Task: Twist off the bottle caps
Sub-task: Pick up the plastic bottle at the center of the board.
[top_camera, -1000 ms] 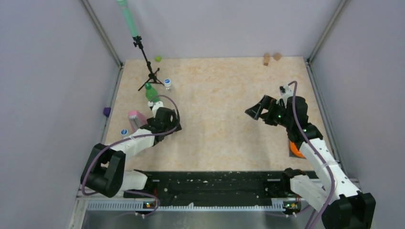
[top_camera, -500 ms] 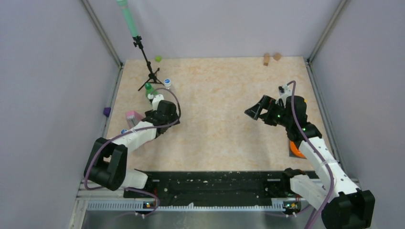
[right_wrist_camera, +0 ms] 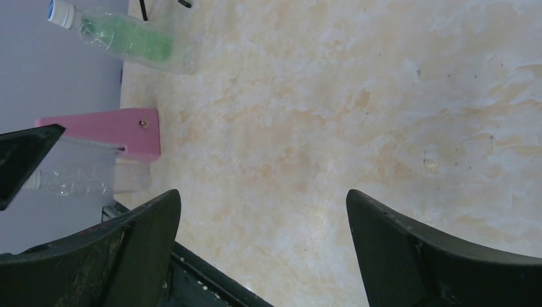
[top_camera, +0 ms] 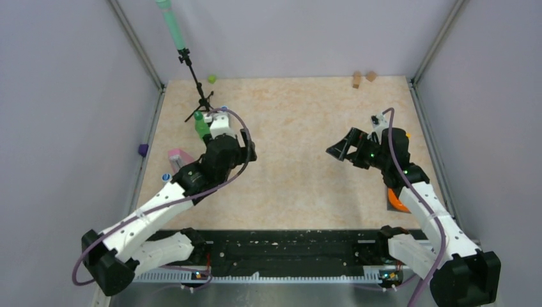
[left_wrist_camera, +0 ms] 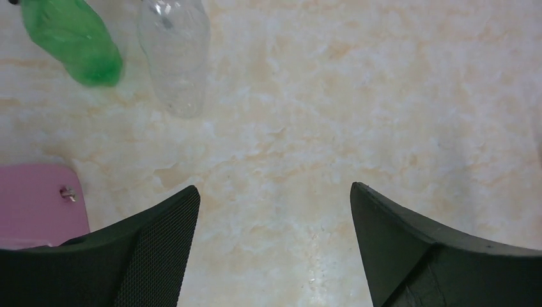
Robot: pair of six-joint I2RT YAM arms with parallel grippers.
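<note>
Left gripper (left_wrist_camera: 273, 192) wide, empty; green bottle (left_wrist_camera: 73, 41) and clear bottle (left_wrist_camera: 174, 54) stand upright just ahead-left of it. Right gripper (right_wrist_camera: 263, 195), also wide, well apart.

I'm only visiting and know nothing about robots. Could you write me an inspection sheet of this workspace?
Surface: beige marbled table, no spills seen.
Job's things: green bottle and clear bottle side by side at far left, blue cap on the clear one; second clear bottle near the left edge, also blue-capped.
Clutter: pink block, tripod stand, lime-green lump, two brown blocks, orange object by the right arm.
Grippers: left gripper and right gripper both have fingers open, holding nothing.
Cables: purple cable along each arm; no snag seen.
Surroundings: grey walls on three sides; purple object outside the left edge.
</note>
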